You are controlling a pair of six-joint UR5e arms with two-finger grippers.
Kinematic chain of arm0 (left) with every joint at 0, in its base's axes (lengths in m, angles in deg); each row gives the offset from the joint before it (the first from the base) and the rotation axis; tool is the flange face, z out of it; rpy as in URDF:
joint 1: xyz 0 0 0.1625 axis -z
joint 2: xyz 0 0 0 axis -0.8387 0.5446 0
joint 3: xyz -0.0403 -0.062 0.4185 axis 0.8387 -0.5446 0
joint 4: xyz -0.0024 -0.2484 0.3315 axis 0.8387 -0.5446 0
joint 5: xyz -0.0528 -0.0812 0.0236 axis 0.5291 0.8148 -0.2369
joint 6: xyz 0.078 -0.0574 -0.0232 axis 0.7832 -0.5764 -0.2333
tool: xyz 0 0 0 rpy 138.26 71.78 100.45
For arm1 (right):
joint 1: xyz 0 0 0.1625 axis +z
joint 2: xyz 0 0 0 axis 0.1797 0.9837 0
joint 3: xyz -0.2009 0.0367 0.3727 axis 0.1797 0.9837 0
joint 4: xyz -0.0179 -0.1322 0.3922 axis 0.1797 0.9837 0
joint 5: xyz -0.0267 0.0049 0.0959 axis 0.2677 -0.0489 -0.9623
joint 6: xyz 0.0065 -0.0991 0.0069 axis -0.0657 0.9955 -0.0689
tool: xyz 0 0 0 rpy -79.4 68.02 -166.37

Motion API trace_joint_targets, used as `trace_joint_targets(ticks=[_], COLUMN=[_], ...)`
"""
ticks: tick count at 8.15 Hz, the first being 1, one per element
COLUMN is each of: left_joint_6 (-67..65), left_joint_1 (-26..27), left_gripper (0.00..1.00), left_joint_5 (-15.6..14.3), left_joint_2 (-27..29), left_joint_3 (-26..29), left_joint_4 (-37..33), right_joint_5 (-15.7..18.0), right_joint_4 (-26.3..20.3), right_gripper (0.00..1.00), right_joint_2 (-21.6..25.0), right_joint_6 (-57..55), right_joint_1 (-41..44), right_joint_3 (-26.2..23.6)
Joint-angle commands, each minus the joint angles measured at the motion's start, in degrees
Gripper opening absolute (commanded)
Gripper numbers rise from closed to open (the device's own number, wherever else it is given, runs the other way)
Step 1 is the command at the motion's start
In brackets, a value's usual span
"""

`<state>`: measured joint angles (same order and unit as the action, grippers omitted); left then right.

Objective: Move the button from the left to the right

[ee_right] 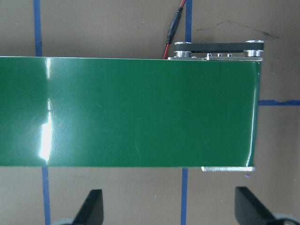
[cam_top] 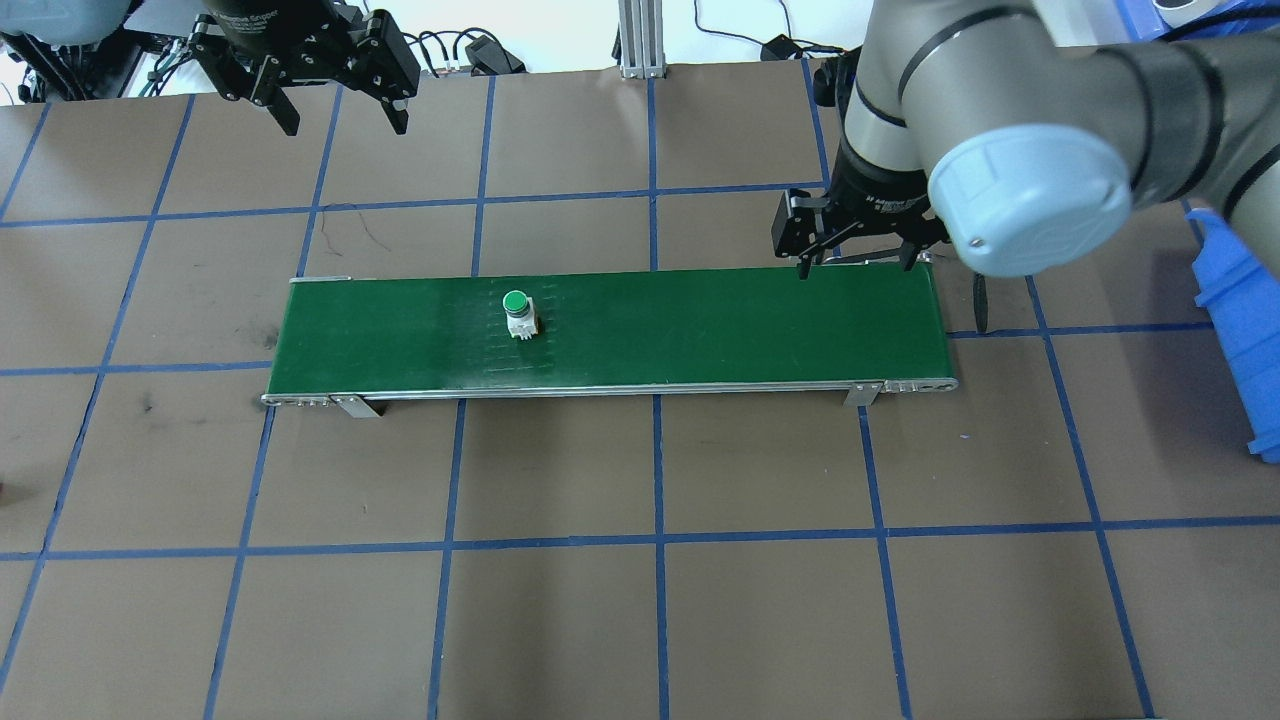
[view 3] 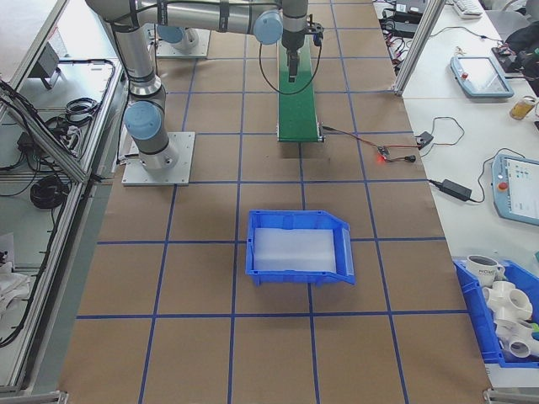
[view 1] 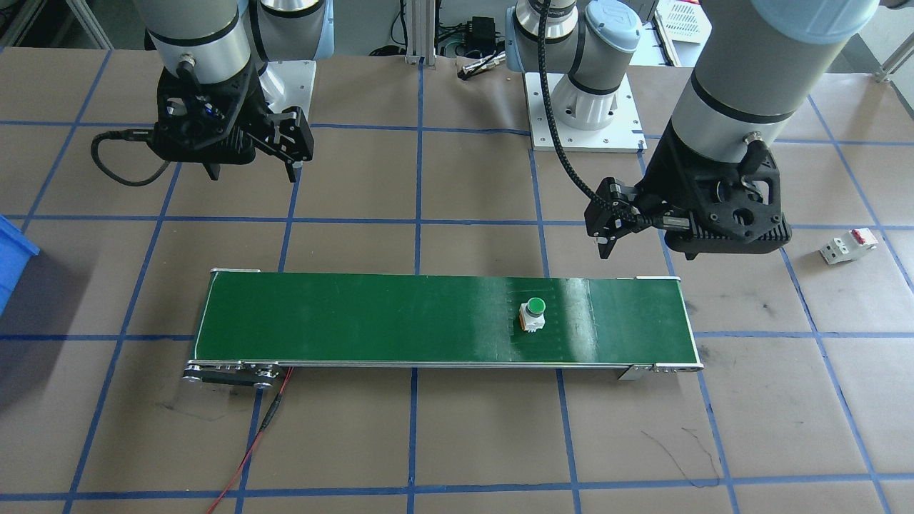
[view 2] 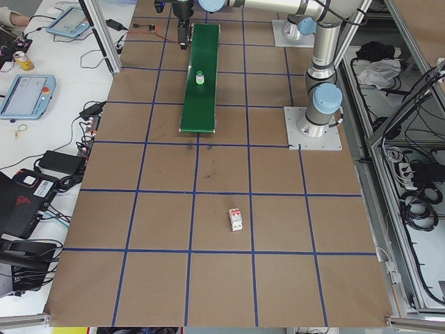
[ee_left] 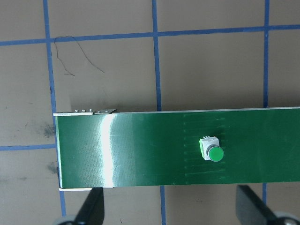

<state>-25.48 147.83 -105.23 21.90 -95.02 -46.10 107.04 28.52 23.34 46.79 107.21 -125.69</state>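
Observation:
The button (view 1: 532, 313) (cam_top: 517, 312) (ee_left: 212, 149), a green round cap on a white body, stands on the green conveyor belt (view 1: 393, 321) (cam_top: 700, 330) toward the belt's end on the robot's left. My left gripper (view 1: 605, 246) (cam_top: 345, 125) (ee_left: 173, 206) hangs open above the table beside that end, apart from the button. My right gripper (view 1: 253, 175) (cam_top: 858, 268) (ee_right: 166, 206) is open and empty over the opposite end, where the belt (ee_right: 131, 112) carries nothing.
A white block with a red top (view 1: 847, 245) (view 2: 236, 220) lies on the paper beyond the belt's left end. A blue bin (view 1: 11, 257) (cam_top: 1240, 320) (view 3: 299, 247) sits past the right end. A red wire (view 1: 250, 442) trails from the belt's motor (ee_right: 218, 49).

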Motion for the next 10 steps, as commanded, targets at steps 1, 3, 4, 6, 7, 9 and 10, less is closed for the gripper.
trace_joint_targets(ticks=[1,3,4,6,7,9,10], left_joint_6=[0.51,0.69,0.78,0.78,0.87,1.04,2.18], left_joint_1=[-0.03,-0.03,-0.03,-0.03,-0.03,-0.73,-0.65], left_gripper=[1.0,1.0,1.0,1.0,1.0,1.0,1.0], left_joint_5=[1.07,0.72,0.46,0.46,0.46,0.46,0.37], left_joint_2=[-0.27,-0.54,-0.62,-0.62,-0.8,-0.97,-0.98], left_joint_3=[-0.04,-0.04,-0.04,0.05,-0.13,-0.13,-0.13], left_joint_4=[0.27,0.27,0.27,0.36,0.36,0.36,0.36], right_joint_5=[0.17,0.0,-0.01,-7.0,-9.39,-18.51,-19.16], right_joint_4=[15.65,16.64,16.64,16.82,16.99,16.82,16.82], right_gripper=[1.0,1.0,1.0,1.0,0.98,0.98,0.97], right_joint_2=[-6.39,-8.24,-8.25,-8.34,-8.34,-8.25,-8.25], right_joint_6=[0.28,0.28,0.2,-0.51,-0.51,-0.51,-0.51], right_joint_1=[0.0,0.0,0.0,-0.35,-1.31,-5.42,-6.06], right_joint_3=[-7.8,-7.81,-7.9,-7.9,-7.9,-7.9,-7.99])
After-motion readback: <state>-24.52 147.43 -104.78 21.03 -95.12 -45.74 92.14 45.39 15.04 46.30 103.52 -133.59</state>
